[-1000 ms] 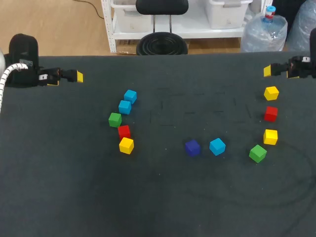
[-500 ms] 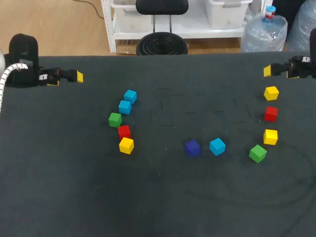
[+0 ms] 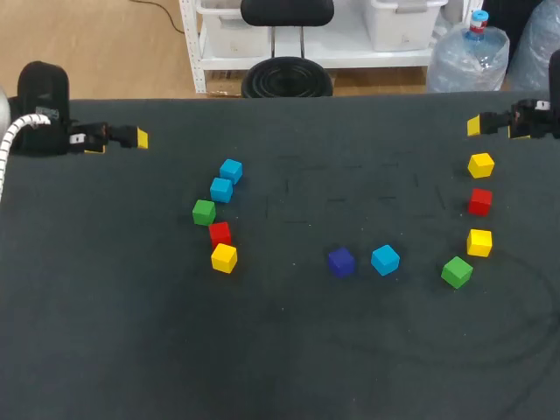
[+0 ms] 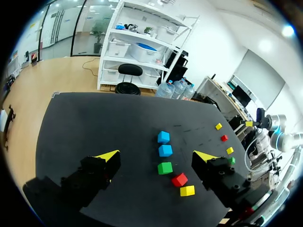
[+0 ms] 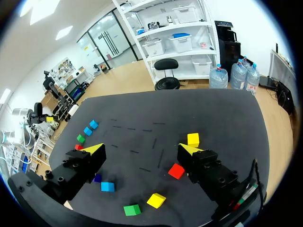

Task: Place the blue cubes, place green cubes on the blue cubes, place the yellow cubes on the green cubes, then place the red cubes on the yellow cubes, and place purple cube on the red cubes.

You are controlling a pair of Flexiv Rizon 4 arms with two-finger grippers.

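Observation:
A curved row on the left holds two blue cubes (image 3: 231, 170) (image 3: 221, 189), a green cube (image 3: 204, 211), a red cube (image 3: 220, 233) and a yellow cube (image 3: 224, 257). Mid-table sit the purple cube (image 3: 341, 261) and a third blue cube (image 3: 385, 259). On the right lie a yellow cube (image 3: 480, 164), a red cube (image 3: 479, 201), another yellow cube (image 3: 479, 242) and a green cube (image 3: 456, 271). My left gripper (image 3: 138, 137) (image 4: 156, 156) hangs open at the far left, holding nothing. At the far right my right gripper (image 3: 473, 126) (image 5: 141, 149) is open and holds nothing.
All cubes lie singly on the dark table (image 3: 289, 341), none stacked. The table's far edge runs just behind both grippers.

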